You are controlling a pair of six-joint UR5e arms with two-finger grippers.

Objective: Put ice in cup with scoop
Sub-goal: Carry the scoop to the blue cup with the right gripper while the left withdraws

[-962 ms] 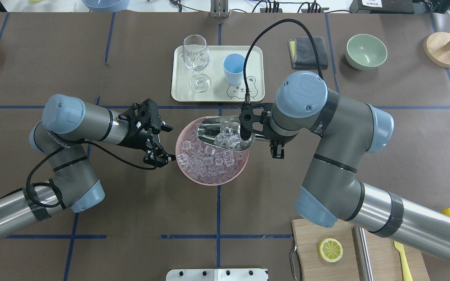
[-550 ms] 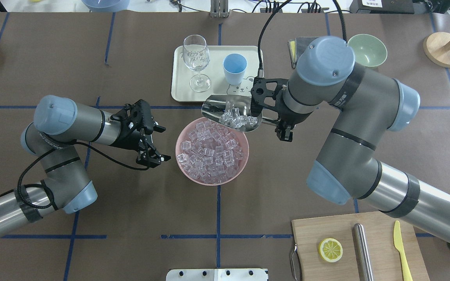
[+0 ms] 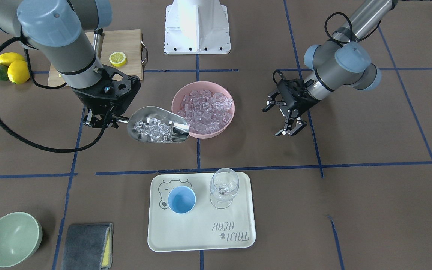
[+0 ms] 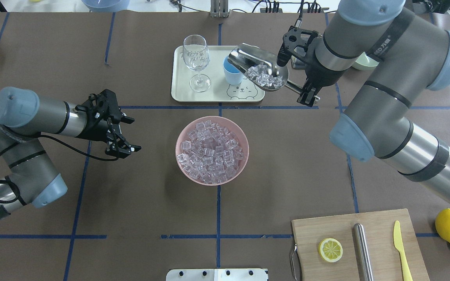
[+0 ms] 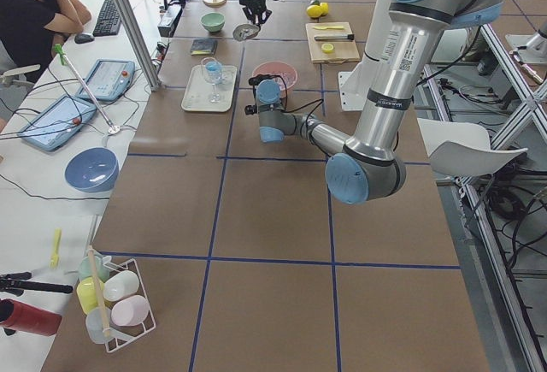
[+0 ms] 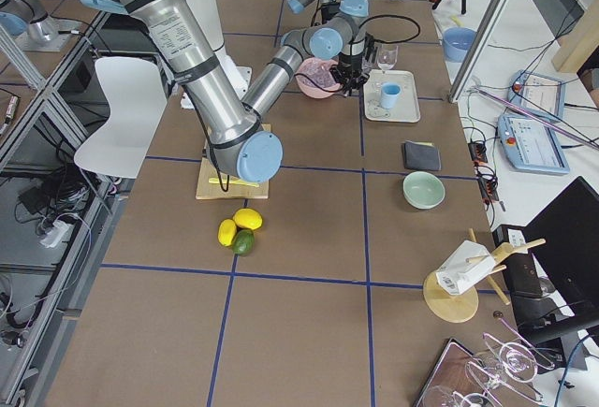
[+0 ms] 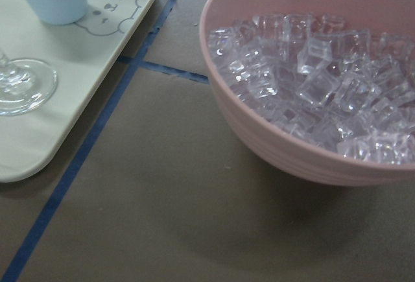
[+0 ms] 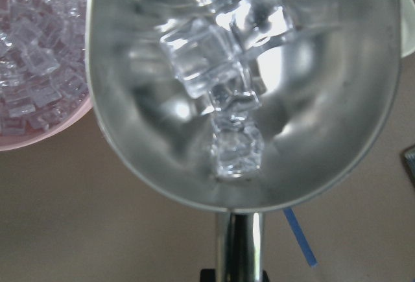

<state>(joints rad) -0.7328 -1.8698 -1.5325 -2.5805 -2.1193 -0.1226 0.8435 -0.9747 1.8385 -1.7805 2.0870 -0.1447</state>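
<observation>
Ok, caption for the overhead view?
Right gripper holds the scoop of ice raised near the empty cup; left gripper open, clear of the pink bowl.

The wine glass (image 3: 223,187) stands just beside the cup (image 3: 181,200) on the tray (image 3: 178,232) — crowding that flank; the cup's other side is bare tray; the pink bowl (image 3: 203,134) sits well apart — open table between it and the tray

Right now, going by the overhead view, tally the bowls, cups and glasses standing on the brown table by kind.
Bowls: 2, the round pink bowl of clear ice cubes and the empty pale green bowl
Cups: 1, the small light-blue plastic cup
Stemmed glasses: 1, the clear wine glass
Total: 4
</observation>
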